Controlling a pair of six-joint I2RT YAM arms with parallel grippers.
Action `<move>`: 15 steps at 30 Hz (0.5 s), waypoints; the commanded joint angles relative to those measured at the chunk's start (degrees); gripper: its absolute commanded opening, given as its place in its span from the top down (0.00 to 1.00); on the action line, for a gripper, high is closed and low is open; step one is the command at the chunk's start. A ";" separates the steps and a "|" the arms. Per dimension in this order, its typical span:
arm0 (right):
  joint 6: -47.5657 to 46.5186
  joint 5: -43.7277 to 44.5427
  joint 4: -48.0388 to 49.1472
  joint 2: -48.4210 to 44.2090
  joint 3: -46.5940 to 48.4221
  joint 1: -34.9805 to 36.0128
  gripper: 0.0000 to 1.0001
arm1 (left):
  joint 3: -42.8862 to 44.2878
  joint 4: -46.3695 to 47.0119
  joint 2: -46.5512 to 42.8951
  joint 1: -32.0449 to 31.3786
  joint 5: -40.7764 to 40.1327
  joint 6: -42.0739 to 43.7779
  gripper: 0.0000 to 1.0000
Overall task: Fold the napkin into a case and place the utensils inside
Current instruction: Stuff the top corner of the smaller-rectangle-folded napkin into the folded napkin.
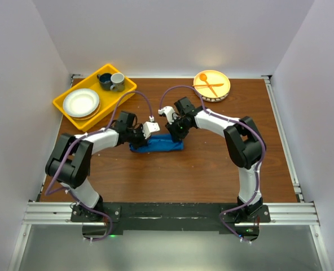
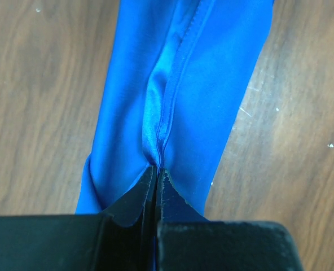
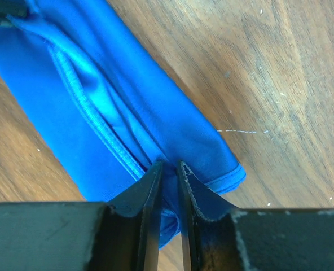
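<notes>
The bright blue napkin (image 1: 155, 147) lies on the wooden table as a long narrow folded strip, between the two arms. My left gripper (image 1: 140, 136) is at its left end; in the left wrist view the gripper (image 2: 156, 169) is shut on the napkin's (image 2: 212, 84) raised hemmed edge. My right gripper (image 1: 174, 133) is at its right end; in the right wrist view the gripper (image 3: 168, 165) is slightly open around a fold of the napkin (image 3: 172, 113) near its corner. The metal spoon and fork are out of view.
A yellow tray (image 1: 62, 104) at the back left holds white plates (image 1: 80, 103) and two cups (image 1: 111, 81). A yellow plate (image 1: 223, 90) at the back right carries an orange plastic spoon and fork (image 1: 208, 84). White walls surround the table.
</notes>
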 commanded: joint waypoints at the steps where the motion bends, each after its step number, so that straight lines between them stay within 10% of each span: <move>1: -1.13 -1.53 -4.28 -0.77 2.33 0.27 0.76 | 0.93 -1.30 3.52 1.17 -0.56 1.28 1.00; 15: 8.71 -9.45 -0.60 7.12 18.15 1.06 0.67 | -0.22 -3.50 3.00 1.53 1.02 5.06 1.00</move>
